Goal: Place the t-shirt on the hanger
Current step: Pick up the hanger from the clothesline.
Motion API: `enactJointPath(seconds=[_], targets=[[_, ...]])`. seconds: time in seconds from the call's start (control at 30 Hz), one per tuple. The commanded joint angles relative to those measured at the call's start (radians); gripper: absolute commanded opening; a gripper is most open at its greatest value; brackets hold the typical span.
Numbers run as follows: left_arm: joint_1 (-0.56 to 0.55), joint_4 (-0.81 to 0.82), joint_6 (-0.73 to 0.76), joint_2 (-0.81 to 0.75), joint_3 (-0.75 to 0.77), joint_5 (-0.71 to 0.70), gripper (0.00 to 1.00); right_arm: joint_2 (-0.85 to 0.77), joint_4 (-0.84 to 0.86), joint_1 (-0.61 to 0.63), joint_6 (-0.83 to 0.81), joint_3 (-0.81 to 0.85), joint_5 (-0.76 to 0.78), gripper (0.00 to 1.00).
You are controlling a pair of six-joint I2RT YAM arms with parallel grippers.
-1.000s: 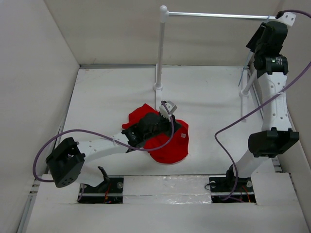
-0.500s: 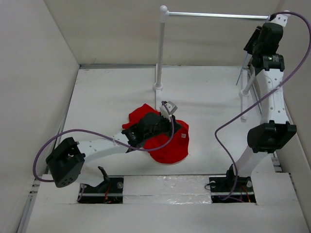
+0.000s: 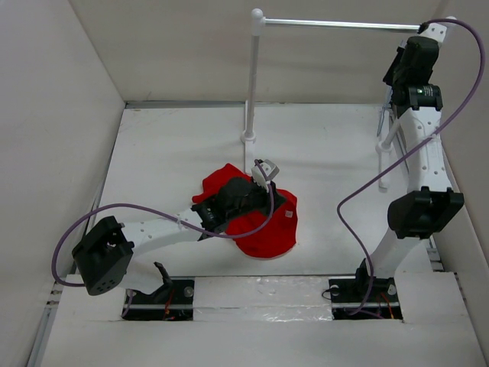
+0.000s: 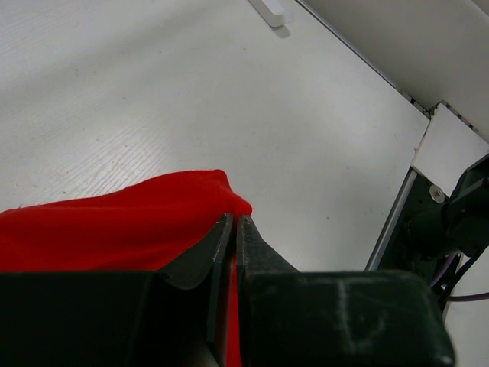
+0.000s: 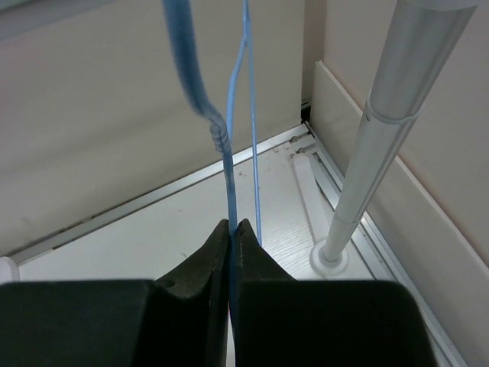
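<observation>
The red t-shirt (image 3: 263, 229) lies crumpled on the white table near the middle. My left gripper (image 3: 260, 174) sits low over its far edge and is shut on a fold of the t-shirt (image 4: 114, 225), with red cloth pinched between the jaws (image 4: 233, 222). My right gripper (image 3: 397, 86) is raised at the far right, near the right end of the rack bar. It is shut on the thin pale blue hanger (image 5: 229, 153), whose wires run up from the closed jaws (image 5: 233, 225). In the top view the hanger (image 3: 380, 121) shows only faintly below the gripper.
A white rack stands at the back: a post (image 3: 250, 76), a metal bar (image 3: 336, 24) and a right post (image 5: 374, 145) close beside my right gripper. White walls enclose the table. A purple cable (image 3: 229, 233) loops over the shirt.
My right arm has moved a little left and back, straightening up under the bar's right end with the hanger in it. The left arm and the t-shirt have not moved.
</observation>
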Motion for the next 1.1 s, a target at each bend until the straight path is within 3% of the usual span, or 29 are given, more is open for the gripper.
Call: enactJointPath(seconds=[0.0, 0.47, 0.73, 1.07], targets=[[0.001, 0.066, 0.0, -0.017, 0.006, 0.032, 0.0, -0.049, 0.064, 0.012, -0.023, 0.033, 0.039, 0.0], [0.001, 0.066, 0.0, -0.023, 0.003, 0.029, 0.0, -0.129, 0.124, 0.06, -0.075, 0.02, 0.071, 0.0], [0.001, 0.053, 0.012, -0.043, -0.003, -0.015, 0.0, -0.276, 0.257, 0.106, -0.029, -0.239, 0.031, 0.0], [0.032, 0.063, -0.002, -0.055, -0.015, 0.009, 0.0, -0.446, 0.329, 0.181, 0.001, -0.431, 0.051, 0.0]])
